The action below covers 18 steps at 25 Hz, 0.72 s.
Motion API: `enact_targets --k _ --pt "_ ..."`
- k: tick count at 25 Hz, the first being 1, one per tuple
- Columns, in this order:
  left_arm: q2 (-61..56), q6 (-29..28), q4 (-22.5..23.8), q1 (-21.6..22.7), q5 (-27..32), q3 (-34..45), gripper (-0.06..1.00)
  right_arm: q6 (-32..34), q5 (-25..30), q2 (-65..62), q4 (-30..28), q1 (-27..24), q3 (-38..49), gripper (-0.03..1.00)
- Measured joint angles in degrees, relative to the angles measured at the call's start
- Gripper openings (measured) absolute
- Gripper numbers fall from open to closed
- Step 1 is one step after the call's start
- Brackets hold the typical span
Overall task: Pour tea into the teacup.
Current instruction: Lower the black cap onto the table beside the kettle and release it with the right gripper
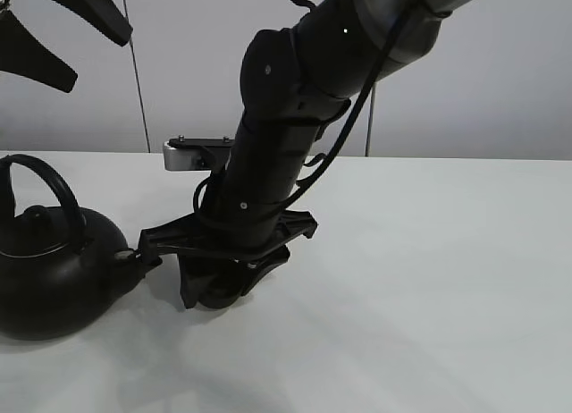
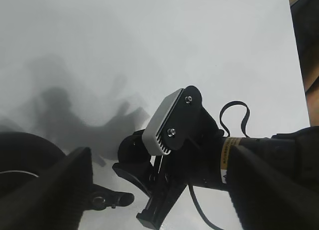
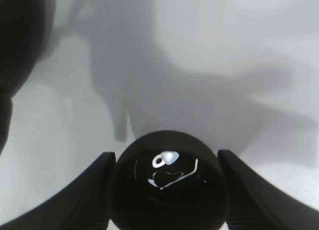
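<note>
One pincer works: the right pincer (image 3: 167, 158) clamps the teacup (image 3: 167, 195) on the counter (image 1: 447, 252) beside the spout (image 1: 132, 257) of the kettle (image 1: 54, 274), likely steadying it. The left pincer (image 1: 94, 60) hangs wide, empty.

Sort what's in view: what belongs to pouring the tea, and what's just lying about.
Job: small round matte-black teacup, clamped in the right tool; large round black kettle with arched handle; open left tool.
Lying about: no loose items visible; only the white tabletop and grey wall.
</note>
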Motion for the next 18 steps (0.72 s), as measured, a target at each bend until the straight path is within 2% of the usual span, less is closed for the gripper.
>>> enact_targets --k 12,18 --pt "0.0 0.0 0.0 0.0 0.0 0.0 0.54 0.21 0.0 0.0 0.19 0.0 0.0 0.41" --pt "0.0 0.0 0.06 0.0 0.0 0.0 0.54 0.39 0.0 0.0 0.31 0.0 0.0 0.49"
